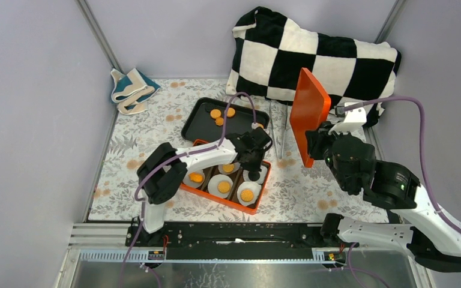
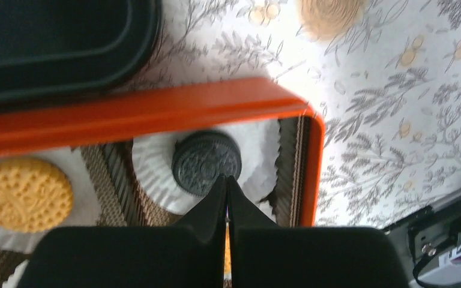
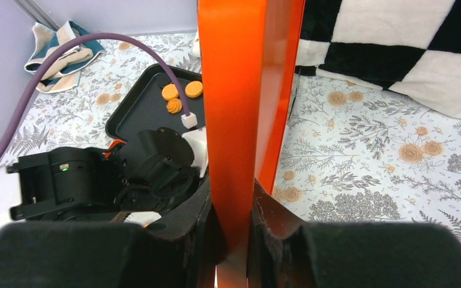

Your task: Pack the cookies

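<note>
1. The left gripper [image 2: 226,183] is closed with nothing held. Its tips sit just over a dark cookie [image 2: 207,162] in a liner [image 2: 156,171] in a corner cell of the box [image 2: 156,111]. From the wrist view it is hard to say whether they touch it. A push down from here could crack the cookie or crumple the liner.

2. At least four cookies [image 1: 215,113] lie loose on the tray [image 1: 201,127], behind the box and not yet packed. Others sit in liners in the box. Those on the tray are thin and flat on a smooth floor, so the fingers may skid over one or flick it away rather than pinch it.

3. The left arm's cable [image 1: 240,95] arcs over the tray. A reach across could drag it through the cookies and scatter them.

4. The right gripper [image 3: 234,201] clamps the lid [image 3: 234,90] near its lower edge and holds it upright beside the box. With so much of the lid above the grip, it may pivot between the pads or slip out.

5. The lid stands near the pillow [image 1: 312,54] and close to the left arm. A careless swing could strike either one.

6. If the lid goes on now, the tray cookies are left out.
</note>
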Action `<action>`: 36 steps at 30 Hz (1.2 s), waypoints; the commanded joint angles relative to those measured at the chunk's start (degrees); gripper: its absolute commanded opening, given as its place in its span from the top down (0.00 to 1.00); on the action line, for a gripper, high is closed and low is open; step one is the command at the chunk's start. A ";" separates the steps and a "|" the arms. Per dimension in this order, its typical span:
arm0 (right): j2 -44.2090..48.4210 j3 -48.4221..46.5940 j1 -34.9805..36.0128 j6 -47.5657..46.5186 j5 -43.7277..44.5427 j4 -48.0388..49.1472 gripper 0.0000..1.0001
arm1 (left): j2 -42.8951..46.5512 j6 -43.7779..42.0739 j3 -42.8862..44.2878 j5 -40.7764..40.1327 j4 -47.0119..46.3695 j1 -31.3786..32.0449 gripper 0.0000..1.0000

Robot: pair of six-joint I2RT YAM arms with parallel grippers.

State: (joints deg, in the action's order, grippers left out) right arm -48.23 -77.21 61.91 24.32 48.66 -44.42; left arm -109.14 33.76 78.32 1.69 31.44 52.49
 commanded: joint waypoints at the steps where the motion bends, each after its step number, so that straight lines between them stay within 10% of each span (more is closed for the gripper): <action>1: 2.40 1.41 -0.04 1.22 2.46 3.30 1.00 | -3.51 -2.02 6.11 -2.86 -4.09 -1.93 1.00; 19: 0.64 3.90 -0.03 -1.75 2.71 8.04 1.00 | -16.12 -5.67 22.69 5.63 -5.26 -13.20 1.00; 28: -2.25 -3.92 -0.03 0.78 -13.23 7.85 1.00 | 14.91 -3.07 16.79 -5.02 -0.88 -4.18 1.00; 36: -13.85 -8.70 -1.95 4.85 -44.86 17.71 1.00 | 30.60 -0.30 10.03 -21.29 3.69 -10.26 0.99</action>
State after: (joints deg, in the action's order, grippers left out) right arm -56.99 -82.78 61.65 26.50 23.29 -36.60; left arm -79.26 31.05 93.89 -6.90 29.91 46.68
